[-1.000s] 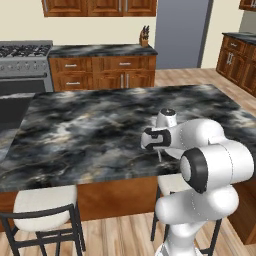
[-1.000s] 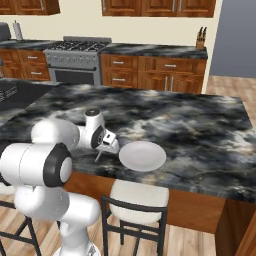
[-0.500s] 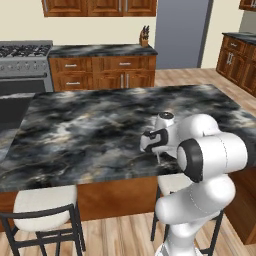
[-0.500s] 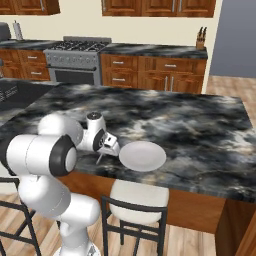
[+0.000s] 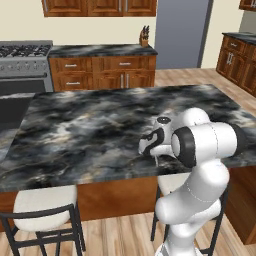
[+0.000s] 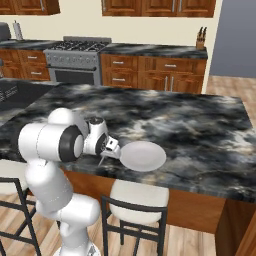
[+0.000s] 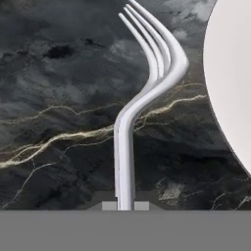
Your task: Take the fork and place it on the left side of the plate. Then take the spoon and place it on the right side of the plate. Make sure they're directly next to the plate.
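Observation:
My gripper [image 6: 107, 149] is shut on the handle of the silver fork [image 7: 132, 122]. It holds the fork low over the dark marble island, just left of the white plate [image 6: 143, 155]. Along the hand view the fork rises from my gripper [image 7: 125, 206], prongs pointing away, and the plate's rim [image 7: 230, 83] curves close by on the right. The fork's thin shaft [image 6: 102, 160] slants down from the hand toward the counter's front edge. From the left base view the gripper [image 5: 150, 146] sits partly behind the arm's elbow, which hides the plate. The spoon is out of view.
The island's front edge [image 6: 150, 177] runs just below the plate, with a cushioned stool [image 6: 137, 197] under it and another stool [image 5: 45, 202] further left. A stove [image 6: 77, 60] and a knife block [image 6: 201, 37] stand on the back counter.
The hand with the fork has dropped a little and edged toward the plate's left rim. The elbow has lifted a little. The jaws stay shut.

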